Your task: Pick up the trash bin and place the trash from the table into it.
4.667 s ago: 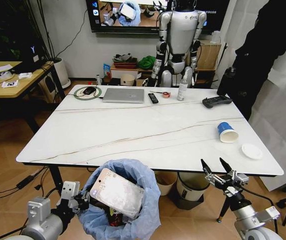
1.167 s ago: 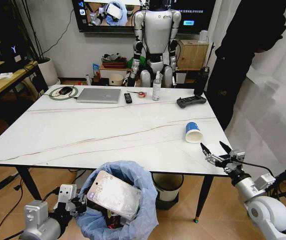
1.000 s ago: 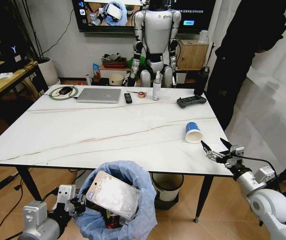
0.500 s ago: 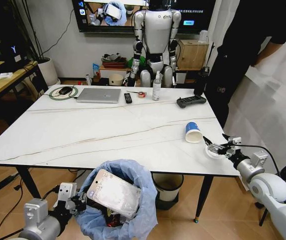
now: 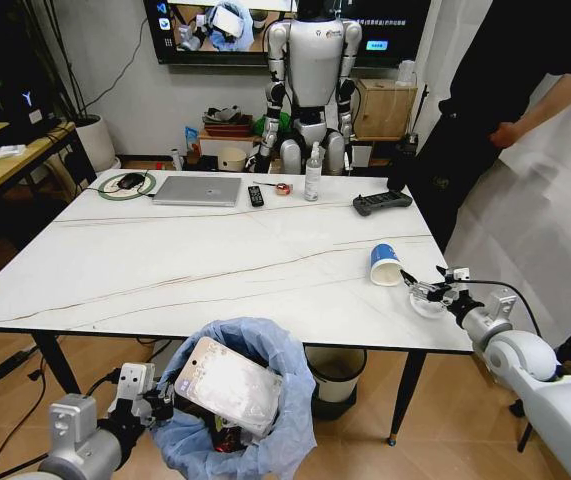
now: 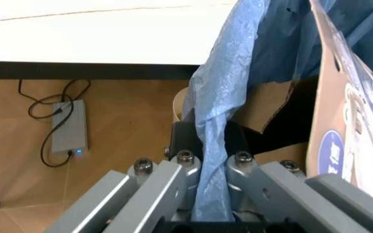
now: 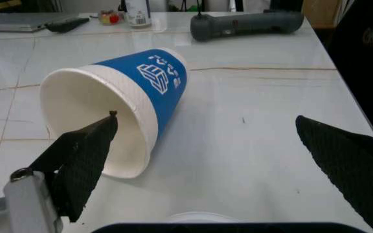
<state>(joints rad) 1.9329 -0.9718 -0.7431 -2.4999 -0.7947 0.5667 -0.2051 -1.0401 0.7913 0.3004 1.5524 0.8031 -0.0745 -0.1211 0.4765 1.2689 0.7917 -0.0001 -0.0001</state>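
Right gripper (image 7: pixel 212 131) spread wide | paper cup (image 7: pixel 118 104) just ahead, on its side

We've got the table (image 5: pixel 195 270), white marble-look top with thin brown veins and black legs. Along the far edge sit a green ring with a dark thing inside it (image 5: pixel 125 183), a closed laptop (image 5: pixel 197 190), a remote (image 5: pixel 255 196), a small red-and-silver item (image 5: pixel 283 188) and a bottle (image 5: pixel 313 172), with a black controller (image 5: pixel 381 202) off to the right. Nearer the right edge a blue-white paper cup (image 5: pixel 386 265) lies on its side, and a white lid (image 5: pixel 429 301) rests just beside it.
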